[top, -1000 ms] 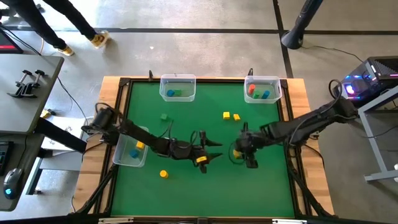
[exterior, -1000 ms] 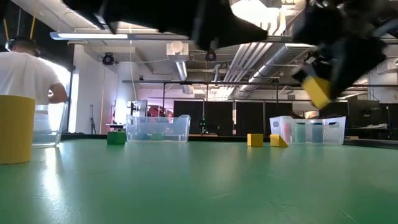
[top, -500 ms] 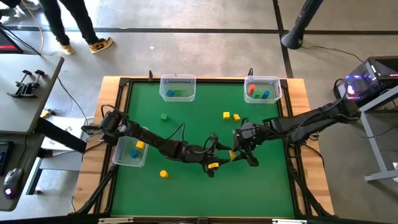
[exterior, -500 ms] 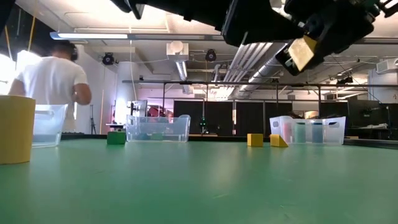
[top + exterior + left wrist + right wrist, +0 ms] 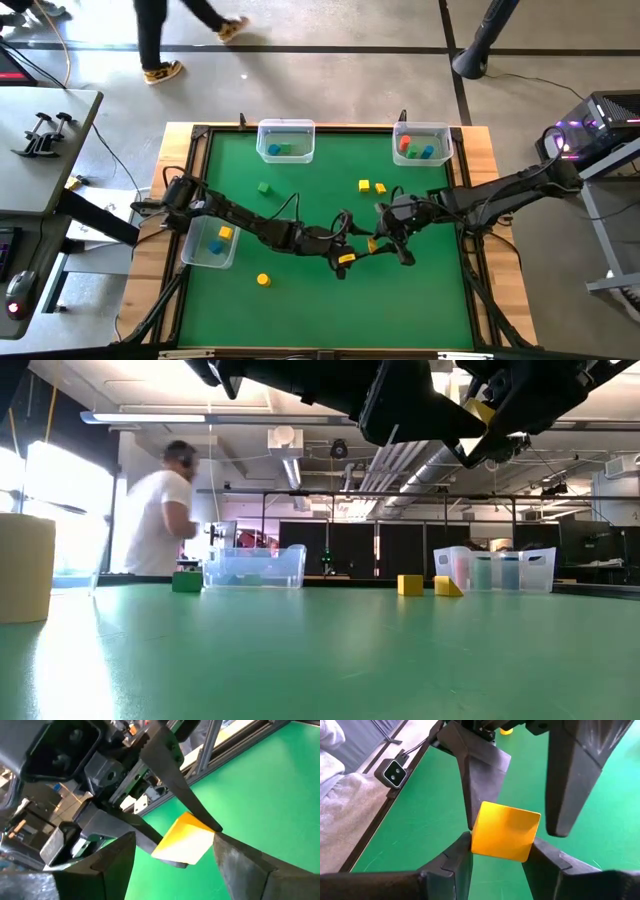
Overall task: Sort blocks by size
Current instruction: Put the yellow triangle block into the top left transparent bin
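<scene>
Since a second ago, left end effector (image 5: 345, 262) spread wide; yellow cube (image 5: 505, 831) now clamped by right end effector (image 5: 378, 245).

You've got both arms jammed together mid-tabletop, left gripper (image 5: 345, 262) and right gripper (image 5: 383, 243) nose to nose around one yellow cube (image 5: 505, 832), so nothing passes between them. The green felt tabletop (image 5: 420, 300) toward the near edge is wide open apart from a yellow cylinder (image 5: 263, 280). Farther back you'd weave past a small green cube (image 5: 264, 187), two small yellow blocks (image 5: 372, 186) and the clear plastic bins (image 5: 286, 141) along the edges.
</scene>
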`<state>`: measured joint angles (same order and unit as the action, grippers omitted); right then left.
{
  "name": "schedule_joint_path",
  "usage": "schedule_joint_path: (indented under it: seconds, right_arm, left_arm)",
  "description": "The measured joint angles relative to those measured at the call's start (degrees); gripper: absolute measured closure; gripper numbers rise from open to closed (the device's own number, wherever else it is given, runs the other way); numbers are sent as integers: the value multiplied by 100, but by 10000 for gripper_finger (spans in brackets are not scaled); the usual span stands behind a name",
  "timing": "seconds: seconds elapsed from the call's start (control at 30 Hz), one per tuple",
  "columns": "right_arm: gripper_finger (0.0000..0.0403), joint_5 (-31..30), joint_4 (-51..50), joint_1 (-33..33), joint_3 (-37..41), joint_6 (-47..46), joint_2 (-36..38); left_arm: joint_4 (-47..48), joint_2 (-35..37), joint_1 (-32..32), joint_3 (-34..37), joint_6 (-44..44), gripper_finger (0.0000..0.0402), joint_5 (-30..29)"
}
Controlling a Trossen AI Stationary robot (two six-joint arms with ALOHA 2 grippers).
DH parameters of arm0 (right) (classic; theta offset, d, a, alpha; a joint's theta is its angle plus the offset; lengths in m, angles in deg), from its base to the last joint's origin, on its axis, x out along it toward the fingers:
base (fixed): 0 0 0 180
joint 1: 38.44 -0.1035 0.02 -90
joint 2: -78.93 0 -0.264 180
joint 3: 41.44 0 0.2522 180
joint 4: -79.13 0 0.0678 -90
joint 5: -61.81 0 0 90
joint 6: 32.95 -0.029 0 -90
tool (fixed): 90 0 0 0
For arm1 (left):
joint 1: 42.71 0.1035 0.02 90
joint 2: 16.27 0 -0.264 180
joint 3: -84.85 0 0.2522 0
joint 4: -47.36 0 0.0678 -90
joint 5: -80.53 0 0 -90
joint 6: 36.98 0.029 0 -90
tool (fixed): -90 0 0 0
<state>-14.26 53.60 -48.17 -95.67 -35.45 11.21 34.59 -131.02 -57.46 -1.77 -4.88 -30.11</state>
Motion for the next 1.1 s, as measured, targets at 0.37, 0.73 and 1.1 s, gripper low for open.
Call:
schedule_joint_path:
  seconds: [0.37, 0.73, 1.1]
  right_arm:
    - [261, -5, 319, 2, 2, 4, -15]
    - [261, 27, 329, 0, 11, 2, -47]
    - [249, 64, 306, 0, 11, -139, -87]
  left_arm:
    - [-255, -152, -24, -11, 308, 151, 265]
    - [-474, -264, -27, -9, 436, 152, 487]
    - [-459, -264, -26, -4, 436, 217, 487]
